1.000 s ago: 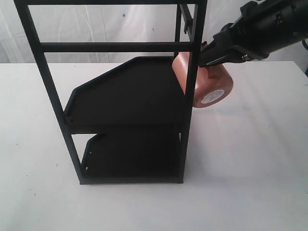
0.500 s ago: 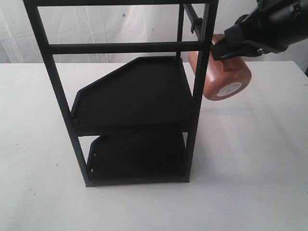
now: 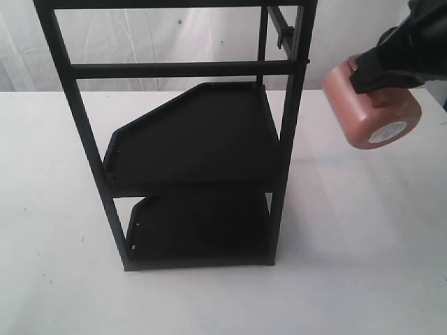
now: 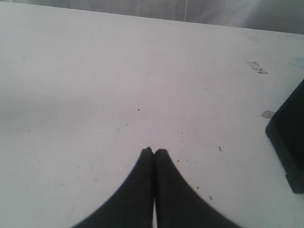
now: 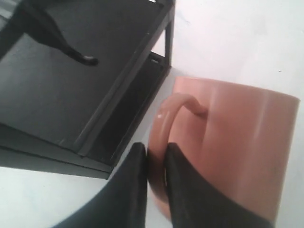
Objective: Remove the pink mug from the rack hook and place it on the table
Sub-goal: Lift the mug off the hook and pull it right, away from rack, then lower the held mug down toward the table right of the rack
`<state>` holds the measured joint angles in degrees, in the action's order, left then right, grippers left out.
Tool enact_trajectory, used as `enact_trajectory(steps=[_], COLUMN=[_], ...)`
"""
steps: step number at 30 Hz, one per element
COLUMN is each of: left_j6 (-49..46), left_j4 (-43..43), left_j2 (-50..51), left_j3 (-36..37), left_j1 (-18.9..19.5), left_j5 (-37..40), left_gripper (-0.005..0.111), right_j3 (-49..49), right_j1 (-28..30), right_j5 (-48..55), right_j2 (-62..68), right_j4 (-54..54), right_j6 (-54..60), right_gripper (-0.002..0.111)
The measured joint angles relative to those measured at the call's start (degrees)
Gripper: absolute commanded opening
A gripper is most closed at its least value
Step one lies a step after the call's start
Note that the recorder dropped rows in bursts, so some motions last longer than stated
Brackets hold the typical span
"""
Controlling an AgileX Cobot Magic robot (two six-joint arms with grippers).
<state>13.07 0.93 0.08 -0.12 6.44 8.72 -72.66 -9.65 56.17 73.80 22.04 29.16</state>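
- Now: salmon-pink cylindrical mug [image 3: 371, 106] hangs in the air, tipped on its side, with the round white sticker [image 3: 386, 132] on its base facing the exterior camera.
- Mug is clear of the short black metal rack hook [image 3: 282, 31] and sits to the right of the tall black shelf frame [image 3: 195, 139], not touching it.
- Right gripper [image 5: 156, 166]: fingers clenched on the mug's loop handle [image 5: 175, 107].
- Left gripper [image 4: 153, 152]: jaws pressed together, nothing between them, well above bare tabletop; a black corner of the frame shows at the edge of the left wrist view.
- Large flat white table [image 3: 363, 230]: matte, with small dark specks and faint scuffs; soft shadow under the mug.
- Background: wrinkled white cloth backdrop [image 3: 174, 35] behind the table's far edge.
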Motion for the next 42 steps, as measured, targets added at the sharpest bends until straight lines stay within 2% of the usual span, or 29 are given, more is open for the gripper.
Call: enact_trajectory(steps=[5,13,19,22,30,42], left_j6=[0.0,0.0,0.0,0.0,0.0,0.0], left_j4=[0.0,0.0,0.0,0.0,0.0,0.0], left_j2=[0.0,0.0,0.0,0.0,0.0,0.0], left_j3=[0.0,0.0,0.0,0.0,0.0,0.0], left_j1=[0.0,0.0,0.0,0.0,0.0,0.0], left_j5=[0.0,0.0,0.0,0.0,0.0,0.0], left_gripper=[0.000,0.000,0.000,0.000,0.000,0.000], right_j3=[2.1,17.6,27.2,31.0,38.2,49.9], right_j1=[0.0,0.0,-0.4,-2.3,-11.9,-18.1], right_j5=[-5.9,-35.0,-50.7,-58.1,-67.6,-77.2], right_j2=[-0.1,-0.1,-0.1,-0.1,-1.6,-12.2], right_j4=[-2.0,-2.1,-2.1,-2.1,-5.4,-5.8], right_j6=[-2.3,-6.7,-7.3,-7.6,-8.0,-17.6], right_gripper=[0.001,0.001,0.001,0.001,0.001,0.001])
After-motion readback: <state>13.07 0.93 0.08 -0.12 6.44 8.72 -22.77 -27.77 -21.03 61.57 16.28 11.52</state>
